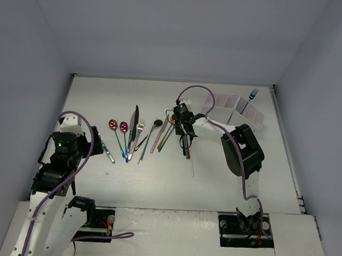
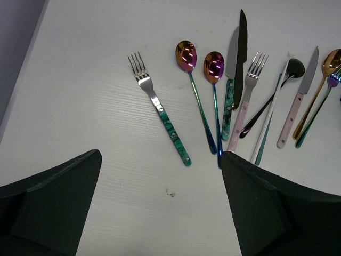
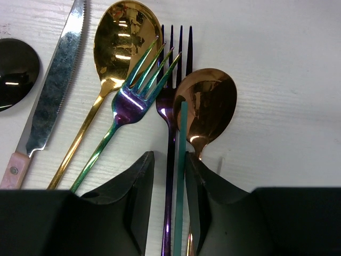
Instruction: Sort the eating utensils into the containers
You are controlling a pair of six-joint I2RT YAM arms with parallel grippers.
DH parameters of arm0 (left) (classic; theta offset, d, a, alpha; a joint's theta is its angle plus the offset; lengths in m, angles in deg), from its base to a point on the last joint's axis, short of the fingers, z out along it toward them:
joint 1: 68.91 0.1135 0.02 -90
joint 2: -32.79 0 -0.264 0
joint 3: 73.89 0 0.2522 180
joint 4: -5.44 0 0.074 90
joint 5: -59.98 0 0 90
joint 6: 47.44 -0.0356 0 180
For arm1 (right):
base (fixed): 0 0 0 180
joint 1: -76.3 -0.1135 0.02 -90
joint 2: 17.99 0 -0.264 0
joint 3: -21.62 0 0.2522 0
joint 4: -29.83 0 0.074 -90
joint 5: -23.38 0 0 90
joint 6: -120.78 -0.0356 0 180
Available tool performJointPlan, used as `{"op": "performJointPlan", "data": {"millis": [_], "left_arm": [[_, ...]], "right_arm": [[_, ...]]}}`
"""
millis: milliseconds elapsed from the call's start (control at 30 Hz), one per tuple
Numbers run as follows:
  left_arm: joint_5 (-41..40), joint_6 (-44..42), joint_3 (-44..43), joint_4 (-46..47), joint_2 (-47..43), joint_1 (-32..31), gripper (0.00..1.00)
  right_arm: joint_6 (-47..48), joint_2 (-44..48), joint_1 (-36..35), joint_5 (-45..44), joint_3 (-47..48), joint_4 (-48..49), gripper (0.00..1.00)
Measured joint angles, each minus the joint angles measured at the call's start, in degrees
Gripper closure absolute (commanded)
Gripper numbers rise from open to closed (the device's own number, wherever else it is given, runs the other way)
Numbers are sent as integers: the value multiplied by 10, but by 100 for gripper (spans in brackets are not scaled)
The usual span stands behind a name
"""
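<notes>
The eating utensils lie in a row mid-table (image 1: pixel 137 134). My right gripper (image 1: pixel 185 141) is down over the row's right end. Its jaws (image 3: pixel 169 157) are narrowed around a purple fork handle (image 3: pixel 170 138) and a teal stick (image 3: pixel 182 160). The right finger touches the stick; a gap shows left of the fork. A copper spoon (image 3: pixel 210 101), a rainbow fork (image 3: pixel 130 104) and a gold spoon (image 3: pixel 120 37) lie close by. My left gripper (image 2: pixel 161 154) stands wide open and empty, just short of a green-handled fork (image 2: pixel 160 114). The white containers (image 1: pixel 233 108) stand at the back right.
A blue fork (image 1: pixel 252 95) stands in the containers' far right compartment. Two iridescent spoons (image 2: pixel 200 61), two knives (image 2: pixel 240 58), a pink-handled fork (image 2: pixel 254 69) and a black spoon (image 2: pixel 294 68) lie right of the green-handled fork. Grey walls enclose the table.
</notes>
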Motion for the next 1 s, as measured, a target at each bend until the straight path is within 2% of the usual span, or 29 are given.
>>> {"op": "performJointPlan", "data": {"millis": [333, 633, 1000], "left_arm": [[0, 0, 0, 0, 0, 0, 7], [0, 0, 0, 0, 2, 0, 7], [0, 0, 0, 0, 2, 0, 7]], "right_arm": [[5, 2, 0, -37, -4, -4, 59], [18, 40, -6, -46, -10, -14, 62], [18, 35, -7, -15, -7, -17, 69]]}}
